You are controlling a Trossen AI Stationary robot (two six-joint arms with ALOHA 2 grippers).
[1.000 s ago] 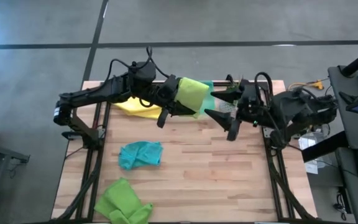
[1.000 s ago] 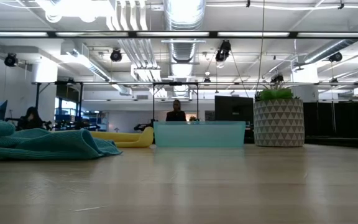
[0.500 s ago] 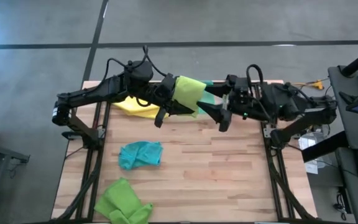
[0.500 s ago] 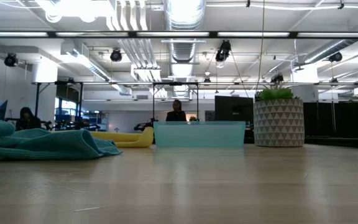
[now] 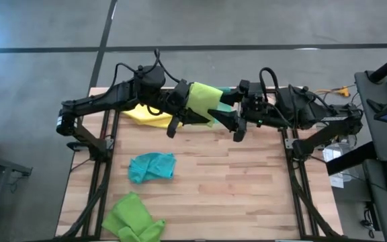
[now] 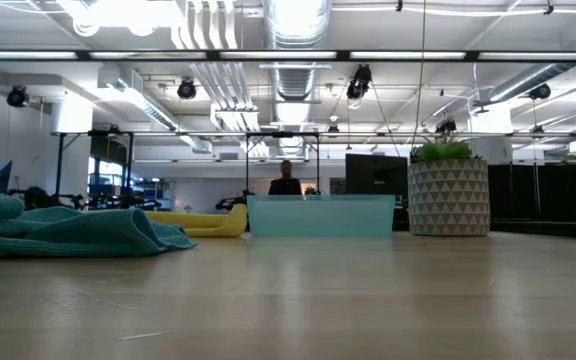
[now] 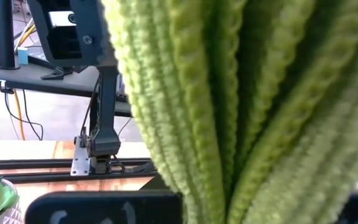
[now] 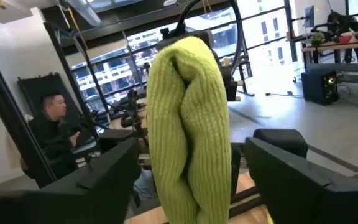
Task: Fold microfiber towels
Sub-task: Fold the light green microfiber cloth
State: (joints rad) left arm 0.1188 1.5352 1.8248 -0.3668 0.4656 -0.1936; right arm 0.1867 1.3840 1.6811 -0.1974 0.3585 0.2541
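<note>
My left gripper [image 5: 188,111] is clamped tight on a lime towel [image 5: 203,102], holding it up above the far side of the table [image 5: 234,181]. In my left wrist view the towel [image 7: 241,106] hangs in thick folds right in front of the camera, filling most of the picture.

My right gripper [image 5: 228,115] sits just beside that same towel, on its right edge. Its 2 fingers [image 8: 92,180] stand wide apart with the hanging towel [image 8: 191,124] between them, not squeezed; I can't tell whether either finger touches it.

The yellow towel [image 5: 146,115] lies on the table under my left arm, near the far edge. In the low view it [image 6: 198,220] shows as a flat strip just left of the tray [image 6: 320,215].

The teal towel [image 5: 152,166] is bunched up on the left half of the table, well apart from both grippers. The 2nd lime towel [image 5: 134,218] lies crumpled at the near left corner.

A person [image 8: 51,134] sits in the room behind, seen in my right wrist view. A planter [image 6: 448,190] stands right of the tray in the low view.
</note>
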